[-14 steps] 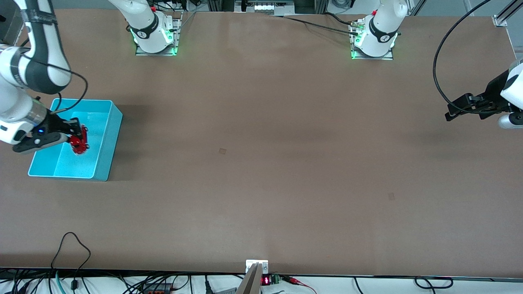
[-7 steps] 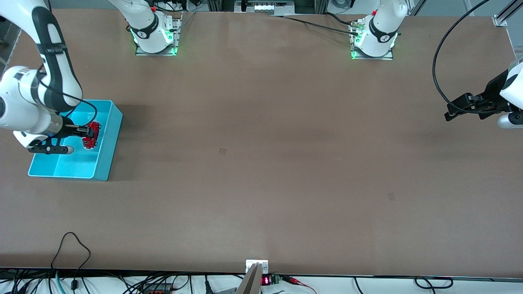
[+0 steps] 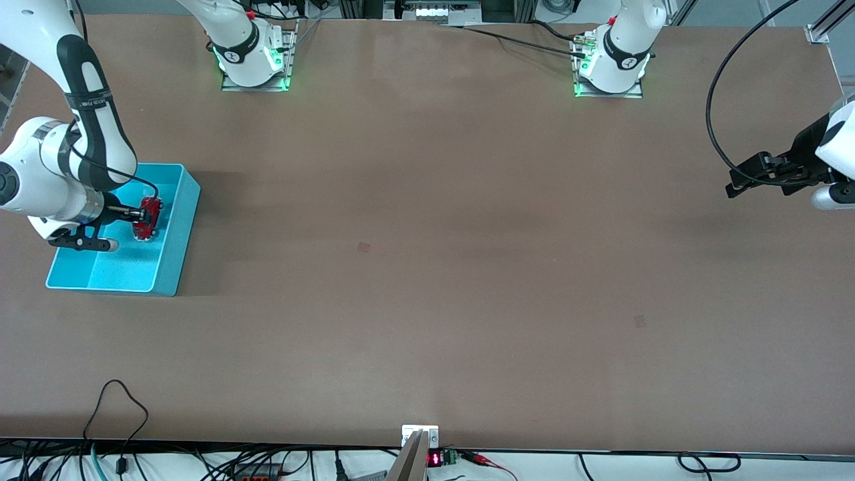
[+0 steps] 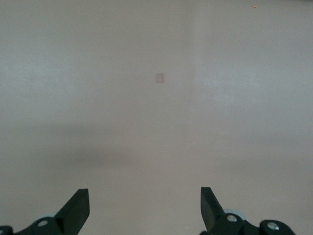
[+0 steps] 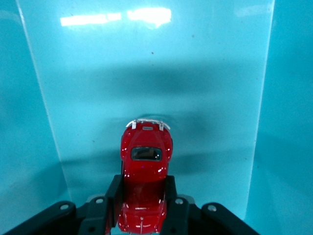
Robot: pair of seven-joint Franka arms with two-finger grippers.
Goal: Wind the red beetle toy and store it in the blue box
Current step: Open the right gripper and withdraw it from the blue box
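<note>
Brown table (image 3: 427,267): plain matte surface.

Small darker square mark (image 3: 363,247) on the table, near the middle, toward the right arm's end. Second square mark (image 3: 640,321) nearer the front camera than the first, toward the left arm's end; the same kind of mark (image 4: 159,78) shows in the left wrist view.

Black cable loop (image 3: 117,401) lies on the table at the camera-side edge. Small red-digit display (image 3: 434,459) sits just off that edge, mid-length.

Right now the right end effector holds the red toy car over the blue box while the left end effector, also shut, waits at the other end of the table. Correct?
Not quite. The left end effector is open, as the left wrist view shows. The right end effector does hold the red toy car over the blue box.
</note>
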